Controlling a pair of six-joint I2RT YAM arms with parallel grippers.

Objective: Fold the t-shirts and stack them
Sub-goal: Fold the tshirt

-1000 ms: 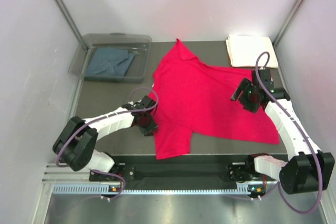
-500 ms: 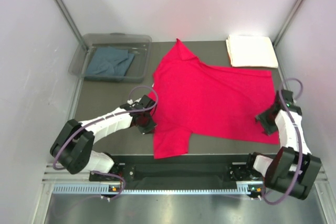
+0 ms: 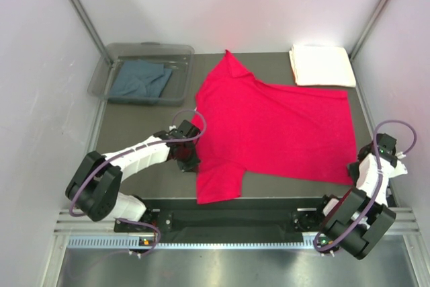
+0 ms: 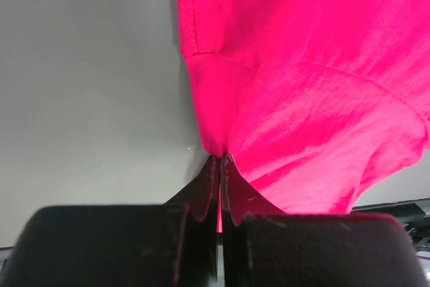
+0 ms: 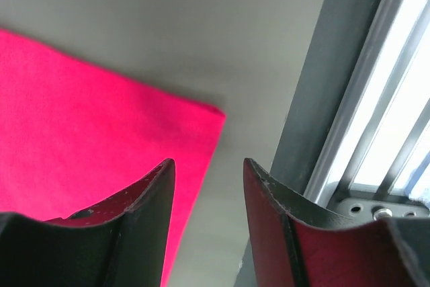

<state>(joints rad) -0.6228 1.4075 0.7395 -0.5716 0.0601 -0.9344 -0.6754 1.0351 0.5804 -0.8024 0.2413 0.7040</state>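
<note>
The left tool (image 4: 220, 165) is pressed together, with an edge of the bright red cloth t-shirt (image 3: 269, 126) pinched between its fingers beside the near sleeve. Its arm is stretched low across the dark desk (image 3: 134, 126). The right tool (image 5: 207, 165) is held spread over the shirt's near right corner, one finger above cloth and the other above bare desk, with nothing gripped. Its arm is folded tightly above its base. Far beyond the right tool a cream-white folded cloth t-shirt (image 3: 321, 65) is laid. Beyond the left tool a slate blue-grey t-shirt (image 3: 140, 78) is seen inside a clear plastic bin (image 3: 149, 48).
</note>
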